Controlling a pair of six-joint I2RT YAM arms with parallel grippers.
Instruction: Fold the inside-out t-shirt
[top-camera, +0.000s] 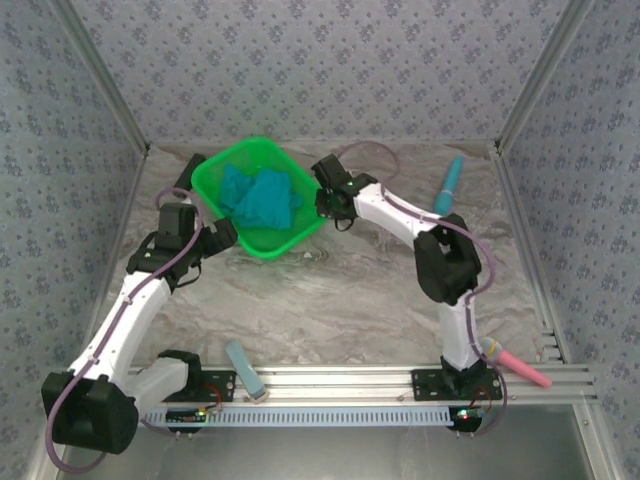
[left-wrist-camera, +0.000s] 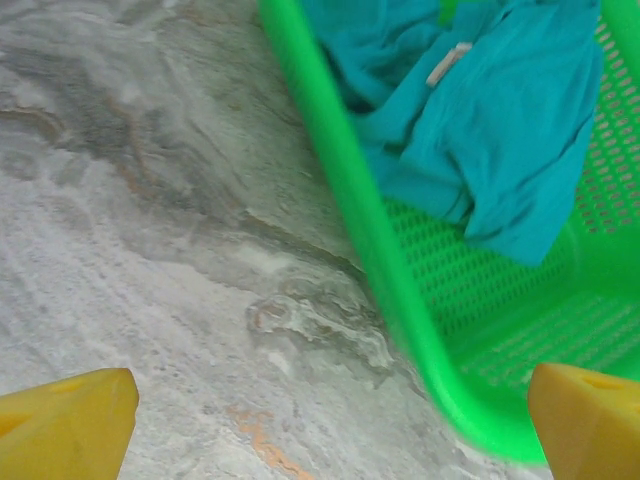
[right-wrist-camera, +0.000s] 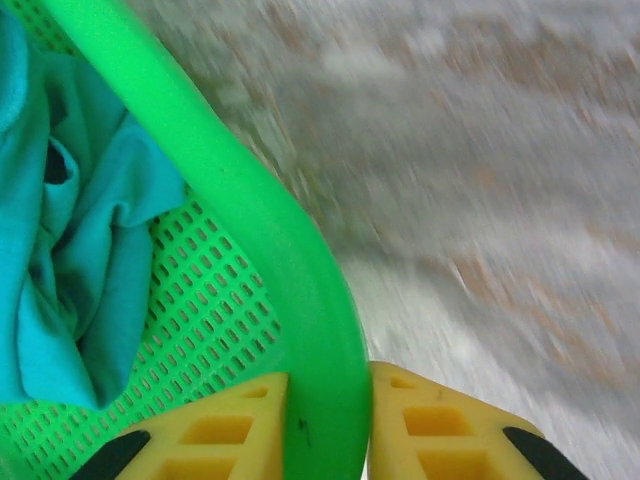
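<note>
Right wrist: right gripper (right-wrist-camera: 328, 425) clamps basket (right-wrist-camera: 285, 240) rim, t-shirt (right-wrist-camera: 90, 230) inside; left gripper (left-wrist-camera: 328, 425) open.

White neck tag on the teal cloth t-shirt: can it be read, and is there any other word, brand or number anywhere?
No text can be read.
The small white neck tag on the teal cloth t-shirt: too small and blurred to read.
On the bright green plastic mesh basket: no lettering visible.
</note>
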